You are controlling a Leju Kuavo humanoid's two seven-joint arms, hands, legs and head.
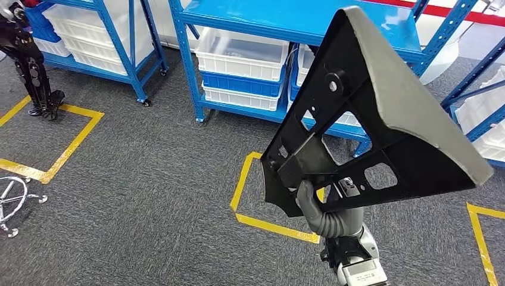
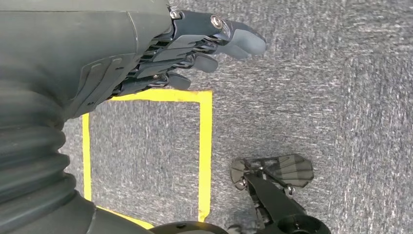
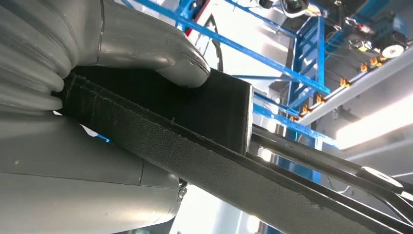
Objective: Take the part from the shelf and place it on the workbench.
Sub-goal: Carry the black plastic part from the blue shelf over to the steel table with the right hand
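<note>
Black, ribbed triangular part with a grey padded edge, gripped by the right hand; left hand holds nothing.

Bright, even indoor light in the head view, with soft shadows. Beyond the right hand, ceiling lamps glare white and wash out the background. Carpet past the left hand looks slightly blurred.

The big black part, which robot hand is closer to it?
Right. The right hand grips the black part by its lower edge and holds it up. The left hand hangs over the grey carpet by the yellow tape, holding nothing.
</note>
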